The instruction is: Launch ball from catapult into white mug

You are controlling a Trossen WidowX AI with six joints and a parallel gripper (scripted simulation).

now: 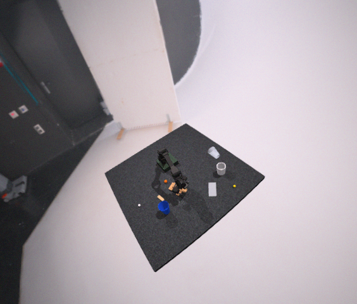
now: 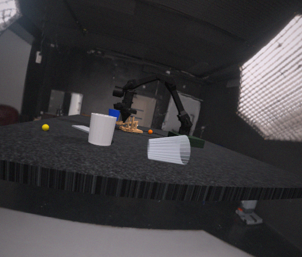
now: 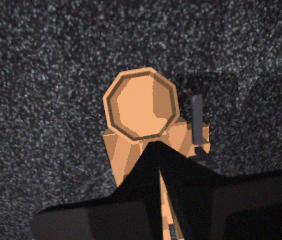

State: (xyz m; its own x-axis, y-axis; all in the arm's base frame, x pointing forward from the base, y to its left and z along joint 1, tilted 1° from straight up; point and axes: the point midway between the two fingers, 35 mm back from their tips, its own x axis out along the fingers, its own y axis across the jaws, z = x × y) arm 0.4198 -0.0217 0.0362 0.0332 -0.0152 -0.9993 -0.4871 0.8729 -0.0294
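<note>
The wooden catapult (image 1: 171, 186) (image 2: 133, 128) stands in front of the arm. Its cup (image 3: 138, 105) faces the wrist camera and holds no ball. My gripper (image 2: 124, 121) (image 3: 154, 146) is shut with nothing between the fingers. Its tips are low over the catapult arm, right behind the cup's rim; whether they touch it I cannot tell. The white mug (image 1: 221, 170) (image 2: 102, 129) stands upright. An orange ball (image 1: 165, 181) (image 2: 150, 131) lies beside the catapult. A white ball (image 1: 138, 204) and a yellow ball (image 1: 234, 185) (image 2: 45, 127) lie farther off.
A blue cup (image 1: 164, 208) (image 2: 114, 113) and a small wooden block (image 1: 161, 197) are near the catapult. A pale flat slab (image 1: 212, 189) (image 2: 81, 128) lies between catapult and yellow ball. A clear ribbed cup (image 1: 213, 152) (image 2: 167, 149) lies on its side near the mug.
</note>
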